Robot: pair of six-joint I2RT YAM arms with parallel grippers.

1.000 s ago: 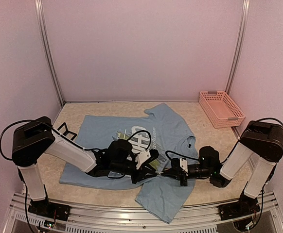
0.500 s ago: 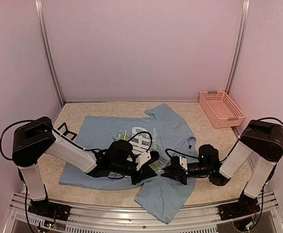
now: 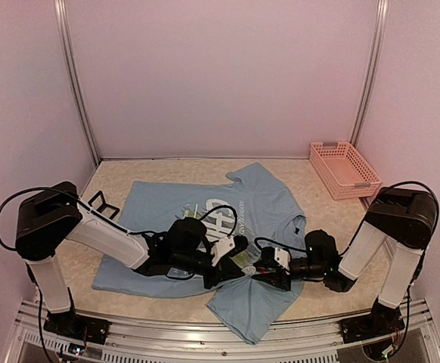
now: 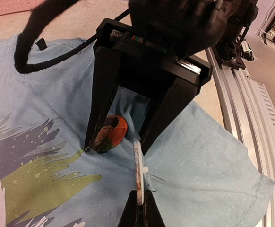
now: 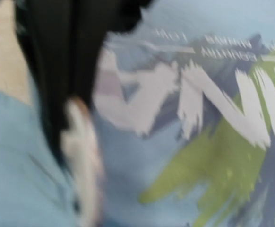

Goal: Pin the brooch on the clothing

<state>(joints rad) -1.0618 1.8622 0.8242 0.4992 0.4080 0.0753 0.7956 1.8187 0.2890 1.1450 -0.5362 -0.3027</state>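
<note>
Brooch between right tool's fingers

- T-shirt: large white chest lettering is showing only partly, too hidden to read.
- Small print above it is blurring out; unreadable.

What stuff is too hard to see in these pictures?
1. Left wrist view: the right claw has a finger over the edge of the brooch, so I cannot tell if it is pinned to the T-shirt. The thin strip in the left claw is too thin to name.
2. Top view: the claws partly hide the brooch.
3. Right wrist view: all blurred; the pale blob cannot be named.
</note>
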